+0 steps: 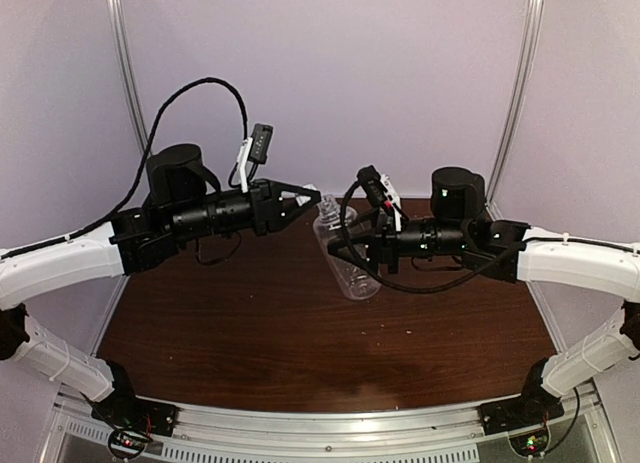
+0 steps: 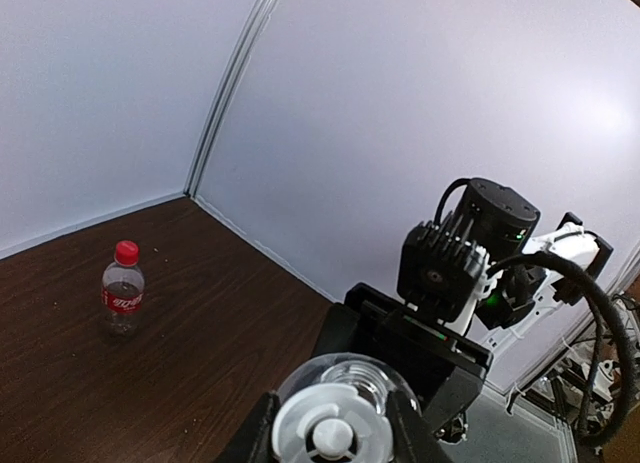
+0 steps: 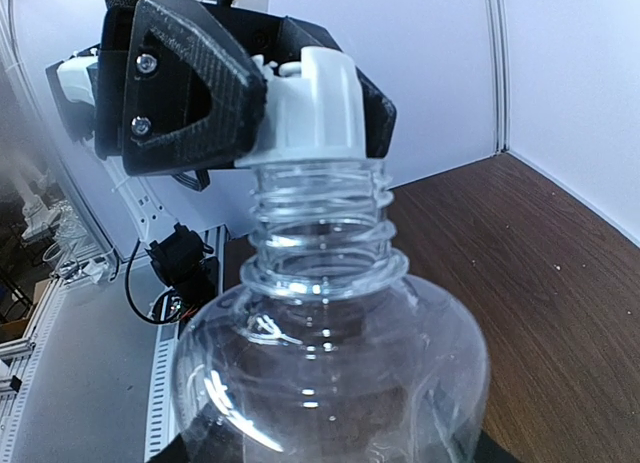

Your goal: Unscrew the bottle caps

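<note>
My right gripper (image 1: 347, 251) is shut on the body of the plain clear bottle (image 1: 350, 268), holding it above the table. In the right wrist view the bottle (image 3: 330, 363) fills the frame. The white cap (image 3: 315, 103) sits slightly askew at the very top of the neck, above bare threads (image 3: 320, 218). My left gripper (image 2: 330, 428) is shut on that white cap (image 2: 330, 433), with the bottle's mouth (image 2: 362, 383) just behind it. The second bottle (image 2: 122, 301), with a red label and a red cap (image 2: 126, 251), stands alone on the table; it is hidden in the top view.
The brown table (image 1: 250, 333) is enclosed by pale walls that meet in a corner (image 2: 190, 188) behind the red-label bottle. A metal rail (image 1: 320, 433) runs along the near edge. A black cable (image 1: 200, 88) loops above the left arm.
</note>
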Tool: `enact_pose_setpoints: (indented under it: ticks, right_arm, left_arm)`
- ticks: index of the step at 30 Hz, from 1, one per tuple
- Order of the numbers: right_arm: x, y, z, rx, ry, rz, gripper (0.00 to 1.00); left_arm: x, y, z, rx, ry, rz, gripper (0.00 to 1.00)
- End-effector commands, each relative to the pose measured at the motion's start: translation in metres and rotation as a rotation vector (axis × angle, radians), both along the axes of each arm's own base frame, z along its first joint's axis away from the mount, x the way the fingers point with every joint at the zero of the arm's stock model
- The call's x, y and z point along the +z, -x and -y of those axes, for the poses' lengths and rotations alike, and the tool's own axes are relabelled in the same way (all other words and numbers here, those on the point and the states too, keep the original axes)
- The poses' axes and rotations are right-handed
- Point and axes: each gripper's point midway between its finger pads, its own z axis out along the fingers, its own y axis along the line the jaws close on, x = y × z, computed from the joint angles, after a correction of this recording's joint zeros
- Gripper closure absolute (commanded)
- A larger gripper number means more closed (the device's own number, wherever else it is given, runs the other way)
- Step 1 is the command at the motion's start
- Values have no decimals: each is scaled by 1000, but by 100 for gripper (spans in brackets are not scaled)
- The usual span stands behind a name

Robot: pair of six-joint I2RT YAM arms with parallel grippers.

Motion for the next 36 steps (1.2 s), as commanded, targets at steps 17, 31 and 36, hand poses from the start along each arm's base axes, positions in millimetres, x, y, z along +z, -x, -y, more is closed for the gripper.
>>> enact_pose_setpoints:
  ticks: [17,31,36]
  right_arm:
    - [8,-20,25,-187,18,43,54]
    - [-6,-27,36,-243,47,41,53]
    - [-14,-36,44,-299,60,38,52]
  left_arm:
    - [-31,-26,-49,274,-154,66,59]
    - [-143,-35,-87,393,-365,19,51]
    - [-164,-42,-66,326,-409,54,38]
